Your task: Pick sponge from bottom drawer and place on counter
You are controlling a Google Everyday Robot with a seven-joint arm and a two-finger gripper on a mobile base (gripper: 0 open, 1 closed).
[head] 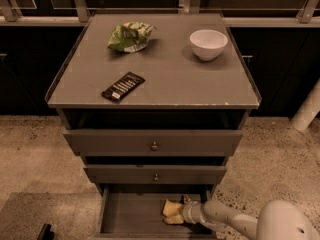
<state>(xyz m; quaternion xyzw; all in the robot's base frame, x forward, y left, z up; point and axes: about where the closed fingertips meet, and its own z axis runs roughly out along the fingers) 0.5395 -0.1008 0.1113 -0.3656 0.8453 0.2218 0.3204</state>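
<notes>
Gripper [184, 210] is low inside the bottom drawer [132, 214], right side, right at the sponge [171, 209]; cannot tell whether it has clamped on it. Sponge lies on the drawer floor towards the right. It looks light and soft and will likely squash, so take it across the middle. The middle drawer [156, 175] is clear of the path up, so lift straight up. On the counter [170, 79]: snack bag [129, 36], white bowl [208, 44], dark wrapped bar [123, 86]; bare patch between them centre-front.
</notes>
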